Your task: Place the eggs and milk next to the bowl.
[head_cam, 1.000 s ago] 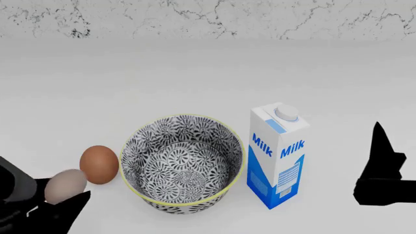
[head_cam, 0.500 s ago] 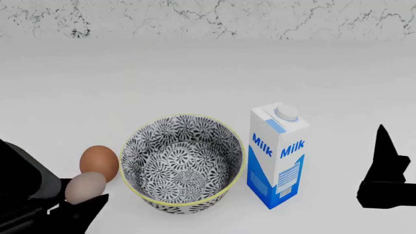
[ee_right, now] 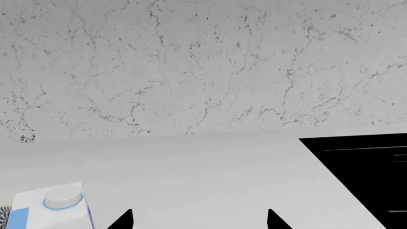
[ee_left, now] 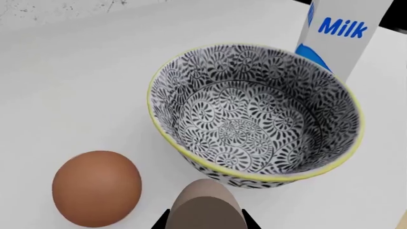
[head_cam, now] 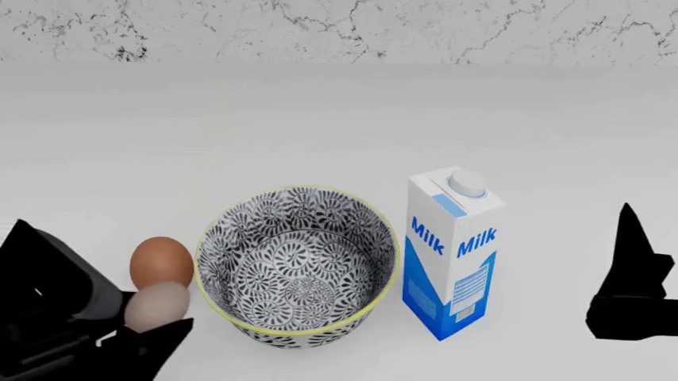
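Observation:
The patterned bowl (head_cam: 298, 266) (ee_left: 258, 112) stands at the counter's middle front. The milk carton (head_cam: 452, 252) (ee_left: 340, 33) stands upright just right of it, its cap (ee_right: 62, 196) showing in the right wrist view. A reddish-brown egg (head_cam: 161, 263) (ee_left: 96, 188) lies close to the bowl's left side. My left gripper (head_cam: 143, 329) (ee_left: 206, 222) is shut on the grey-brown egg (head_cam: 157, 306) (ee_left: 205, 207), holding it right beside the bowl, in front of the brown egg. My right gripper (head_cam: 633, 294) (ee_right: 199, 222) hangs open and empty, well right of the carton.
A marbled backsplash wall (head_cam: 339, 30) runs along the back of the white counter (head_cam: 317, 127). A black panel (ee_right: 362, 176) shows at the counter's end in the right wrist view.
My left gripper has carried the grey-brown egg rightwards, from left of the brown egg to just beside the bowl. The right gripper has barely shifted.

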Tool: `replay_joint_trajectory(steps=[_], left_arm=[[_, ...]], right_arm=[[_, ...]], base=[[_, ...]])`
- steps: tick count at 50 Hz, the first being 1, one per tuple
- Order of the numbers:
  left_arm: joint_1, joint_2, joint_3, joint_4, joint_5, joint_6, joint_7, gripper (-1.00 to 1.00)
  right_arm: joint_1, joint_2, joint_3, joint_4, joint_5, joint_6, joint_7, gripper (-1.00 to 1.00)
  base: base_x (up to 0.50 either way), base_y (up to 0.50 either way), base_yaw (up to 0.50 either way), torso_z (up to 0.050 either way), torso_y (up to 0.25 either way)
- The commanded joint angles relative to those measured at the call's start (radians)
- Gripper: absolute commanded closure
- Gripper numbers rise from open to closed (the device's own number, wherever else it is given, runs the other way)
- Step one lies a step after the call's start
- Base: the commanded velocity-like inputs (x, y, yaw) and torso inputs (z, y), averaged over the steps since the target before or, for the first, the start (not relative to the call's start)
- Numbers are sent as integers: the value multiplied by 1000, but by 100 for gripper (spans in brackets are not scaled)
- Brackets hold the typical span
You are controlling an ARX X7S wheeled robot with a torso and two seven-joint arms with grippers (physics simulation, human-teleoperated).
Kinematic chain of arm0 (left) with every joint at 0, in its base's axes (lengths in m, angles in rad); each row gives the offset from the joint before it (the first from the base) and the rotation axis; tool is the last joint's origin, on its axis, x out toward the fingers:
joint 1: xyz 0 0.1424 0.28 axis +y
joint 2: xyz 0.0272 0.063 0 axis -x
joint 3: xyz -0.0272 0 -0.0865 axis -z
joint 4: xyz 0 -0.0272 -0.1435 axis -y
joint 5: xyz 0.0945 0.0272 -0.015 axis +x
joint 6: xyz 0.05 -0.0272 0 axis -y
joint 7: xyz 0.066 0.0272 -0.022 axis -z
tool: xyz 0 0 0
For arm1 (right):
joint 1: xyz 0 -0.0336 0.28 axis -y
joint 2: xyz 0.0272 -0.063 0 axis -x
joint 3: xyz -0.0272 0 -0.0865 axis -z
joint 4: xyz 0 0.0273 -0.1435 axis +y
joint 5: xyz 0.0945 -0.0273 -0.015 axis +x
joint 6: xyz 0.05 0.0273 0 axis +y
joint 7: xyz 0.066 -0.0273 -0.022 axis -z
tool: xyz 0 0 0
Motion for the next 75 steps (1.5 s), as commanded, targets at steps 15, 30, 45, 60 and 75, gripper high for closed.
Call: replay_joint_trajectory(steps=[15,30,45,60,75], left_arm=[[-12,29,26,-82,44,48,60,100],[-19,40,49,-98,52,53,70,100],[-26,53,86,-139,82,75,95,100],[-21,57,109,-163,99,95,113,100],[-15,60,125,-175,106,102,117,100]], right_arm=[[1,-12,34,2,-11,2,-18,-100],[-10,-12,43,1,-6,-1,-17,-100],[-6,-8,41,6,-7,-3,-15,-100],[-2,-4,40,3,1,1,-7,-100],[-7,-2,46,1,6,-1,-5,-100]], base=[[0,0,0,0,0],[0,0,0,0,0],[0,0,0,0,0],[0,0,0,0,0],[0,0,0,0,0]])
